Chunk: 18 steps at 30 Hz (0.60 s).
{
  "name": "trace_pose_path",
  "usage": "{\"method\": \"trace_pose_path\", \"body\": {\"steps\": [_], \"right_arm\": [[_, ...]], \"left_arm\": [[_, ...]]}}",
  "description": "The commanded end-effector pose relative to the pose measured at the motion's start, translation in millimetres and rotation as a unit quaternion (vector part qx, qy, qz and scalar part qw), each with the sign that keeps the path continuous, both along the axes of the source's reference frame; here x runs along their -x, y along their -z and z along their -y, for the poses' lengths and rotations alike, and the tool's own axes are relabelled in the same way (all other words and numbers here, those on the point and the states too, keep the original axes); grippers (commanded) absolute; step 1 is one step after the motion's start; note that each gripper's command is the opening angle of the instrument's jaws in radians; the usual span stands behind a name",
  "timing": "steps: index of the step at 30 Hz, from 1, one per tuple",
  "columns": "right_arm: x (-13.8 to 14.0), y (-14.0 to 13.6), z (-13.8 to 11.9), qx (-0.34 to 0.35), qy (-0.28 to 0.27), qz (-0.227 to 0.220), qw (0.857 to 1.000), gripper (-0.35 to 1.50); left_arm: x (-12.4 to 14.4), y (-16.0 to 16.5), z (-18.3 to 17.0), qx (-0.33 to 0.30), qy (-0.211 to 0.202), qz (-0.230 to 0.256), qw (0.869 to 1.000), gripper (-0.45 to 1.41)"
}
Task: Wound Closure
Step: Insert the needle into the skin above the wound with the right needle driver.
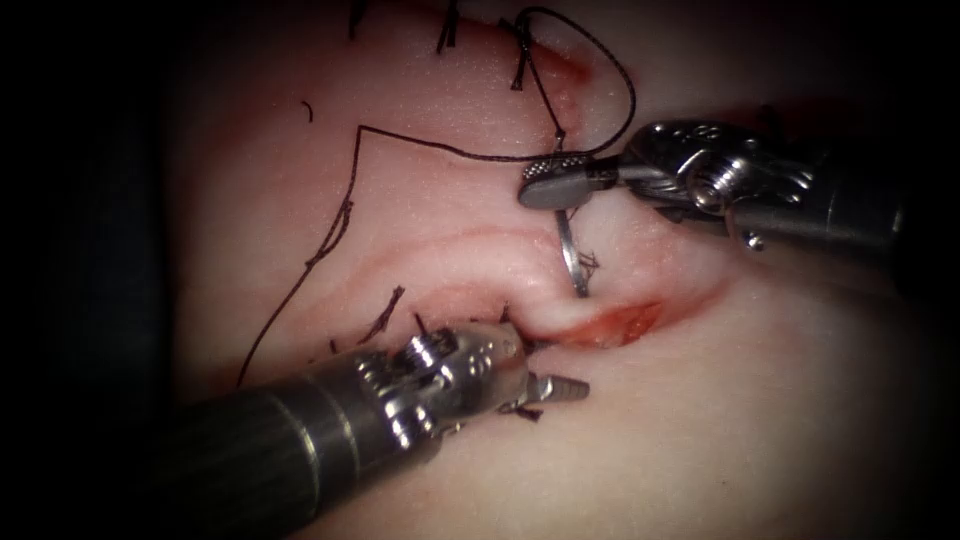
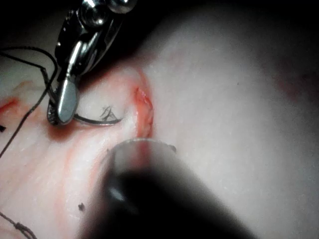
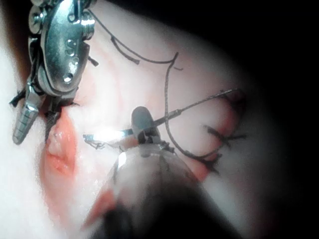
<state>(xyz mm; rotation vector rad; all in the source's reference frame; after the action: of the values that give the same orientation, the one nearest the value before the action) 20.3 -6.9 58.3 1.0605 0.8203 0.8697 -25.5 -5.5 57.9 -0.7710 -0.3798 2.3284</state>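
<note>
Endoscope: right tool [image 1: 548, 186] clamped on needle [image 1: 572, 258] near its thread end; tip buried in tissue [image 1: 780, 400] above the cut [image 1: 620, 322]. Left tool [image 1: 530, 375], jaws apart, holds nothing and props the cut's left end.

Left wrist: needle [image 2: 97, 119] arcs toward the cut, with bare tissue beyond.

Right wrist: thread [image 3: 169, 94] loops near old stitches [image 3: 224, 134], so room there looks tight.

needle [image 1: 572, 258] tip buried in tissue [image 1: 480, 210]

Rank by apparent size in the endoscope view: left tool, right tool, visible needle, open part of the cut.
1. Left tool, jaws open, holding nothing; nearest the camera, so it may only look largest.
2. Right tool, shut on the needle's upper end.
3. Open cut and needle, tip in tissue: alike, unranked.
</note>
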Motion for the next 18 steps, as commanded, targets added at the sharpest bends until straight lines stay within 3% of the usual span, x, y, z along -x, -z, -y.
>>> {"method": "trace_pose_path", "body": {"steps": [1,14,16,18], "right_arm": [[-0.8,-0.1,-0.1,-0.004,0.004,0.000,1.000,-0.35],[-0.2,0.3,1.8,-0.027,0.022,0.003,0.999,-0.35],[-0.5,-0.2,0.6,-0.004,-0.044,0.031,0.999,-0.35],[-0.8,-0.4,0.0,0.008,-0.077,0.045,0.996,-0.35]], "left_arm": [[0.5,-0.3,-0.5,0.002,0.001,0.000,1.000,0.60],[0.2,-0.2,-0.6,0.003,0.001,0.000,1.000,0.62],[0.3,-0.1,-0.6,0.004,0.003,-0.002,1.000,0.59],[0.3,-0.1,-0.6,0.004,0.004,-0.002,1.000,0.57]]}}
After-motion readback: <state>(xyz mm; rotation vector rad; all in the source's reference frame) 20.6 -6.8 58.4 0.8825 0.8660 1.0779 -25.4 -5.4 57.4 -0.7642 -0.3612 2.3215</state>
